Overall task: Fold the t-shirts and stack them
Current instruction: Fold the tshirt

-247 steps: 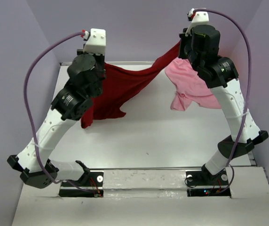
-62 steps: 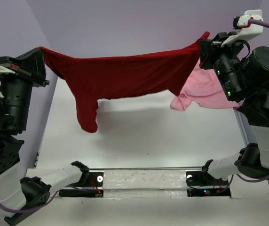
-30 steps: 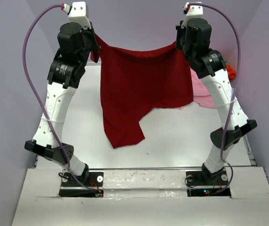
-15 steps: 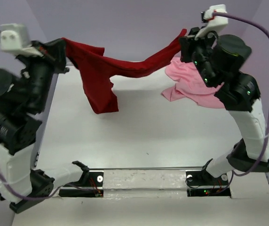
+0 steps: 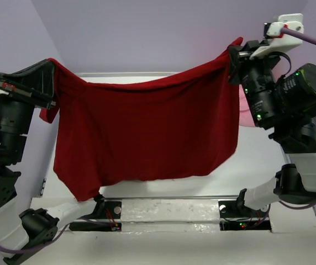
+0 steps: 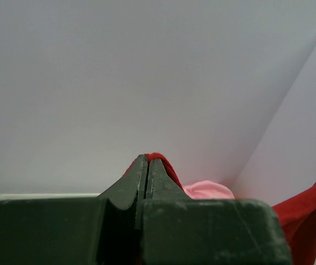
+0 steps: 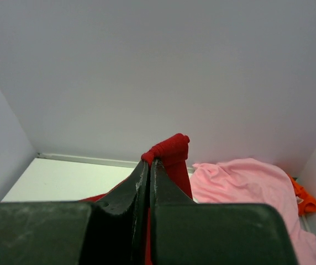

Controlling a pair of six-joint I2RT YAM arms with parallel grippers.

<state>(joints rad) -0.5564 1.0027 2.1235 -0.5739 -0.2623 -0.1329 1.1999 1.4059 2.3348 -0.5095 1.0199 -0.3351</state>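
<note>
The dark red t-shirt (image 5: 147,132) hangs spread wide in the air between both grippers, high over the table. My left gripper (image 5: 52,65) is shut on its left top corner; the red cloth (image 6: 166,168) shows at the fingertips in the left wrist view. My right gripper (image 5: 234,48) is shut on its right top corner, where a bunched red fold (image 7: 172,149) sticks up. The light pink t-shirt (image 7: 246,182) lies crumpled at the back right, mostly hidden behind the red one in the top view (image 5: 246,113). The bright orange t-shirt (image 7: 304,199) peeks out beyond the pink one.
The white table (image 5: 257,160) is walled by pale purple panels at the back and sides. The arm bases (image 5: 169,212) sit on a metal strip at the near edge. The hanging shirt hides most of the table top.
The arms have swung apart and towards the camera. The red shirt, sagging and bunched half a second ago, now hangs stretched out flat and wide between the grippers.
</note>
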